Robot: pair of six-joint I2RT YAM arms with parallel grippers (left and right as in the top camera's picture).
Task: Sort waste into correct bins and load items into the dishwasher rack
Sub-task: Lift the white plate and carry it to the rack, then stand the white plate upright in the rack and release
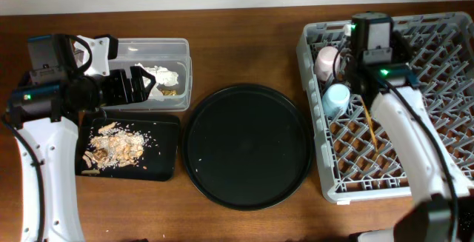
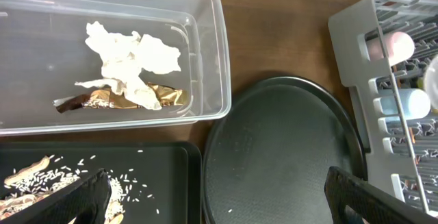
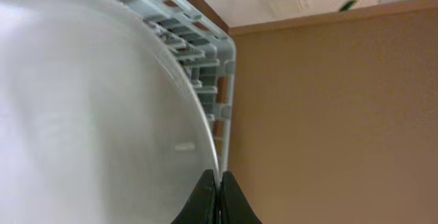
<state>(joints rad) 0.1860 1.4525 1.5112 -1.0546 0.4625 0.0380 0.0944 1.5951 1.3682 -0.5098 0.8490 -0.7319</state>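
Napkin, wrapper inside clear tub

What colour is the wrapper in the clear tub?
Brown-gold wrapper, clearest in the left wrist view.

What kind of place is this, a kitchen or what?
Likely a tabletop dish-clearing station, not a full kitchen: a grey dishwasher rack, a clear waste tub and a black scrap tray on a wooden table.

we note crumpled napkin over gold wrapper in the clear tub; food scraps on the black tray below; left gripper gapes wide.
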